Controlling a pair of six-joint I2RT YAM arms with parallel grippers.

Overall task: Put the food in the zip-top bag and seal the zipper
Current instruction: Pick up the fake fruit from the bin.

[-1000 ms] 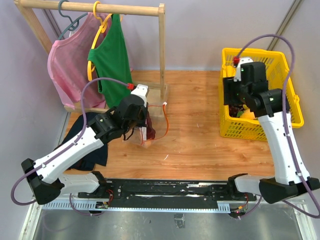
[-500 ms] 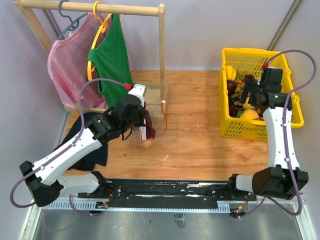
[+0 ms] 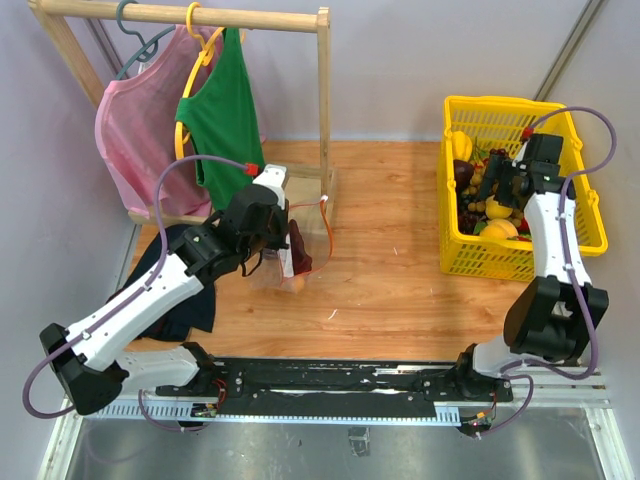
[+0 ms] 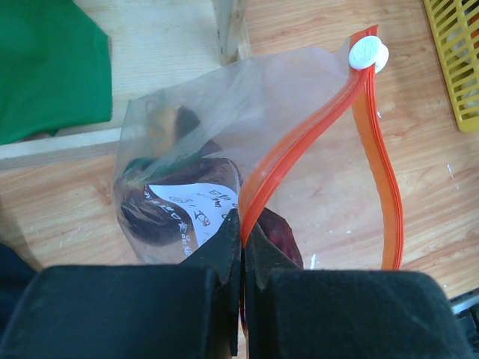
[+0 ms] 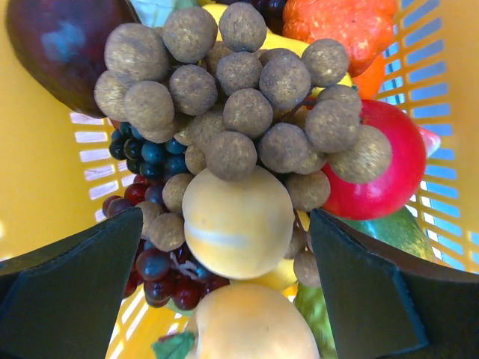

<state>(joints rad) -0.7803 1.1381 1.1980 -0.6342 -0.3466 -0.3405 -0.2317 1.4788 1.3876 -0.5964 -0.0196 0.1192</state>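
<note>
My left gripper is shut on the orange-red zipper of the clear zip-top bag, which hangs open from it. Dark food pieces and a white label show through the plastic. A white slider sits at the strip's far end. My right gripper is open over the yellow basket. In the right wrist view the gripper has its jaws on either side of a round orange-yellow fruit, not touching it. A second one lies nearer.
The basket also holds a tan ball cluster, dark grapes, a dark purple round fruit, a red fruit and an orange piece. A wooden clothes rack with a green and a pink shirt stands behind the bag. Dark cloth lies left.
My right arm has swung from the basket's left side toward its middle, and its gripper now points down onto the fruit. My left gripper has stayed nearly still with the bag.
</note>
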